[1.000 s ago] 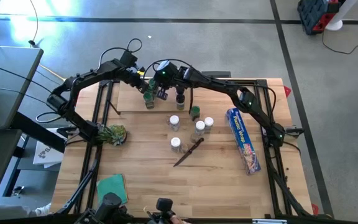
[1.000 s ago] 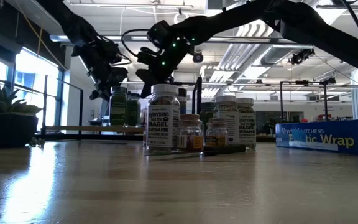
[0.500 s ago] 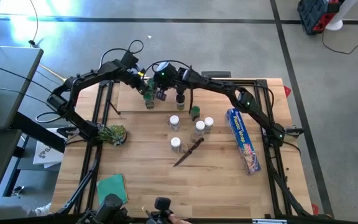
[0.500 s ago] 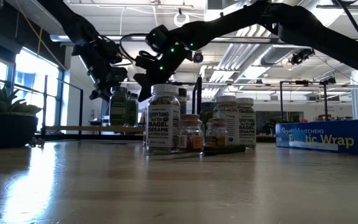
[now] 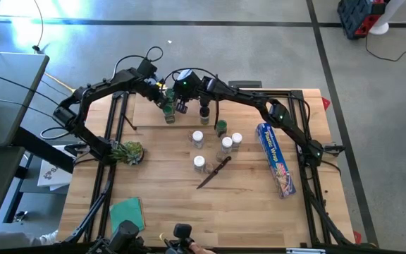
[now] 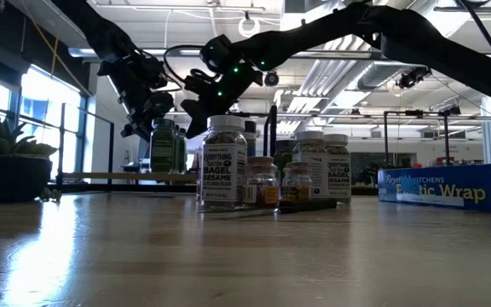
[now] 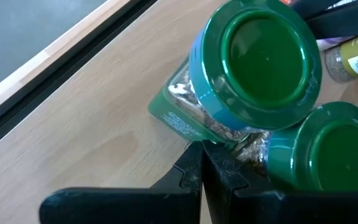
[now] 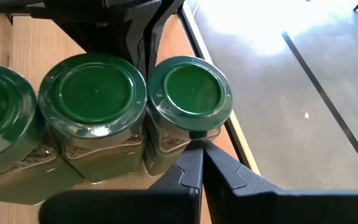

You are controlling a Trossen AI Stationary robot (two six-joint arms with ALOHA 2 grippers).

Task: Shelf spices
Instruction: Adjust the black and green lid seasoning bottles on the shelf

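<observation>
Both grippers hovered over the green-capped spice jars (image 5: pixel 168 113) on the shelf (image 5: pixel 146 113), the left gripper (image 5: pixel 162 93) and right gripper (image 5: pixel 182 107) each with fingers closed together, holding nothing.

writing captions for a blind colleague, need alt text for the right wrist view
Three green-capped spice jars stand side by side on a pale wooden shelf, seen from above. The right gripper, fingers together, hovers beside the end jar, grey floor beyond.
</observation>
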